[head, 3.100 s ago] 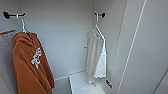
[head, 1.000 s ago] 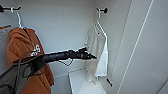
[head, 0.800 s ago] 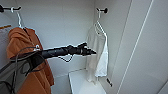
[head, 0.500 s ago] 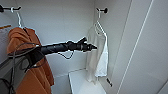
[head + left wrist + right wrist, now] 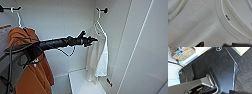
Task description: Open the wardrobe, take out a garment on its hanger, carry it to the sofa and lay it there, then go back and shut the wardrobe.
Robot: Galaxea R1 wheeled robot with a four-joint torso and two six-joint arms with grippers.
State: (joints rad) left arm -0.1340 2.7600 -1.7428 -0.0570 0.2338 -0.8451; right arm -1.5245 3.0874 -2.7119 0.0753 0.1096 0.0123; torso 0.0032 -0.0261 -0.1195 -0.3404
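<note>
The wardrobe (image 5: 62,17) stands open, plain white inside. On a dark peg at its right wall hangs the white garment (image 5: 98,57) on a thin white hanger (image 5: 100,25). My left arm reaches in from the left, and the left gripper (image 5: 88,40) is open at the garment's shoulder, just left of the hanger. In the left wrist view the garment's pale fabric (image 5: 199,25) and its collar band (image 5: 228,17) are very close, with two dark fingertips (image 5: 200,44) spread apart before the cloth.
A long orange garment (image 5: 27,75) hangs on another hanger at the wardrobe's left, under my arm. The open white door (image 5: 150,50) stands at the right. A white shelf (image 5: 80,82) lies below. The right wrist view shows a wicker basket (image 5: 181,52) and dark carpet (image 5: 244,72).
My left arm has come into the wardrobe from the lower left, risen and stretched right until the gripper is at the white garment's shoulder. The garments hang as before.
</note>
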